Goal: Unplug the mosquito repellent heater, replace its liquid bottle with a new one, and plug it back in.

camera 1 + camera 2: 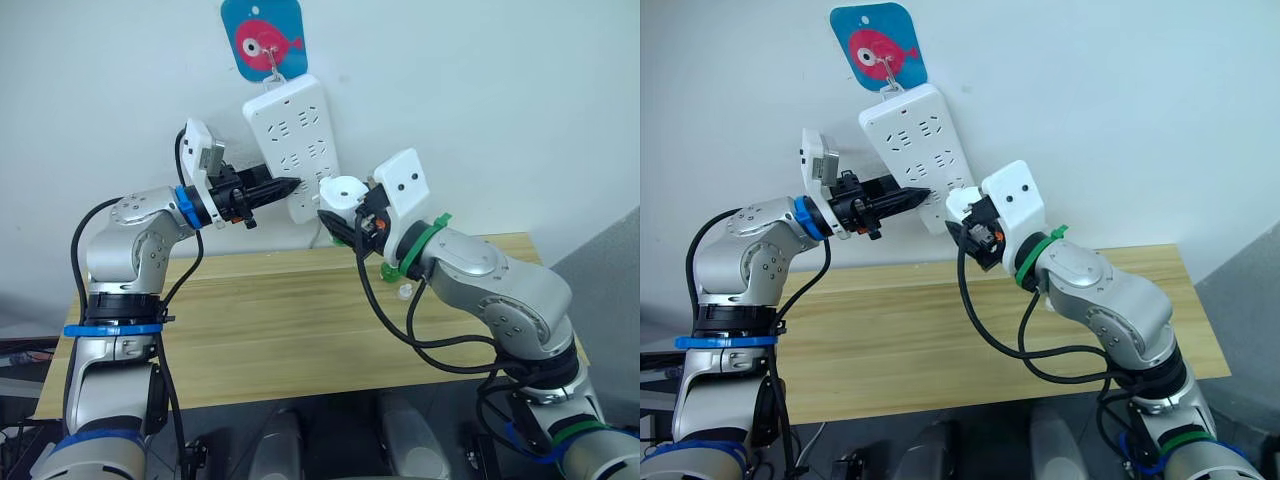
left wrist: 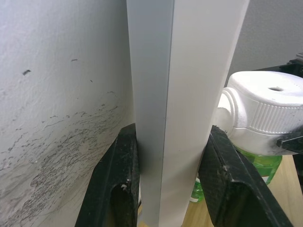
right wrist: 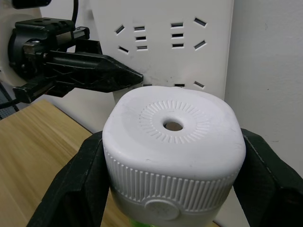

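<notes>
White wall, pale wooden bench (image 1: 300,330) below. The left gripper (image 1: 290,186) pinches the hanging power strip's (image 1: 295,140) edge; the right gripper (image 3: 165,184) clamps the mosquito repellent heater (image 1: 343,193) right against the strip's lower sockets, above the bench.

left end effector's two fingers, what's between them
The power strip: the left end effector clamps its edge, shown in the left wrist view. The heater sits beside it.
</notes>
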`<state>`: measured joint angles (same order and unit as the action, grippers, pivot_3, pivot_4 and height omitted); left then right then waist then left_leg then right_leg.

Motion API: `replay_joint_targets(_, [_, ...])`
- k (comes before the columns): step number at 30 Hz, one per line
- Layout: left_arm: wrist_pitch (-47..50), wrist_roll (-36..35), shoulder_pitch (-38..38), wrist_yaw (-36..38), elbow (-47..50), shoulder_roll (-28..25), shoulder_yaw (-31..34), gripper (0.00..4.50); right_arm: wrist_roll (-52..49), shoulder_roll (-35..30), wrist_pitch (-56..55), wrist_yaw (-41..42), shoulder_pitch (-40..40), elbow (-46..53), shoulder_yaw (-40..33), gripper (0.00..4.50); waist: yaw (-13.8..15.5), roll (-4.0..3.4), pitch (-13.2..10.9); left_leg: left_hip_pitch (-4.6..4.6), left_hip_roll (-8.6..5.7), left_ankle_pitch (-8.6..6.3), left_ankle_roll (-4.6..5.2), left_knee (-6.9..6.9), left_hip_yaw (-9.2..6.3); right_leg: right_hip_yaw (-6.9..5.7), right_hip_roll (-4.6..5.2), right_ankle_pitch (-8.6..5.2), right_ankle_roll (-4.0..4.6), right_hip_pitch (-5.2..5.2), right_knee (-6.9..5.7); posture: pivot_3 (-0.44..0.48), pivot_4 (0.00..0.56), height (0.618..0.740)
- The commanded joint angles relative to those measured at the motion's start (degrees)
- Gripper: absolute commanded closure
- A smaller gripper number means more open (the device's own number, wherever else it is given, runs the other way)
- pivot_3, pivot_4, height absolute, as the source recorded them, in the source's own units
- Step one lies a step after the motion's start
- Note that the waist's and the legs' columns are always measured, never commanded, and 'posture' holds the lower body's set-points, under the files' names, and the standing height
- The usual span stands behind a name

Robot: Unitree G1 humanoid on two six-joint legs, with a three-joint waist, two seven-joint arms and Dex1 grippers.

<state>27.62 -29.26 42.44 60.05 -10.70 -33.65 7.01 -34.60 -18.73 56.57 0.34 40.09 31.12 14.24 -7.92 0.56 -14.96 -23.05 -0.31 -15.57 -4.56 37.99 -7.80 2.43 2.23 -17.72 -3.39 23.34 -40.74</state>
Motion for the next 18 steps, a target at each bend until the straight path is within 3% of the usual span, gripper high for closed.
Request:
replay_joint_targets(1, [0.2,-0.9,-0.4,0.9,3.5,-0.3,-0.4,3.16,2.5,0.7,-0.8,1.4,1.6,1.0,-0.7,1.36,0.0,0.0,0.0,0.0,0.0,0.0,0.0,-0.01,0.0,0.0,0.0,0.0,0.0,0.0,0.0,-0.151,0.2,0.734])
replay_joint_targets(18, [1.3,-1.6,-1.0,0.8,4.9,0.2,-0.7,3.16,9.8,6.5,-1.5,5.1,5.2,-6.0,-0.6,1.36,-0.4,-0.01,0.0,0.04,0.01,0.0,-0.01,0.0,0.03,0.03,-0.01,0.0,0.0,0.02,-0.06,-0.155,0.2,0.734])
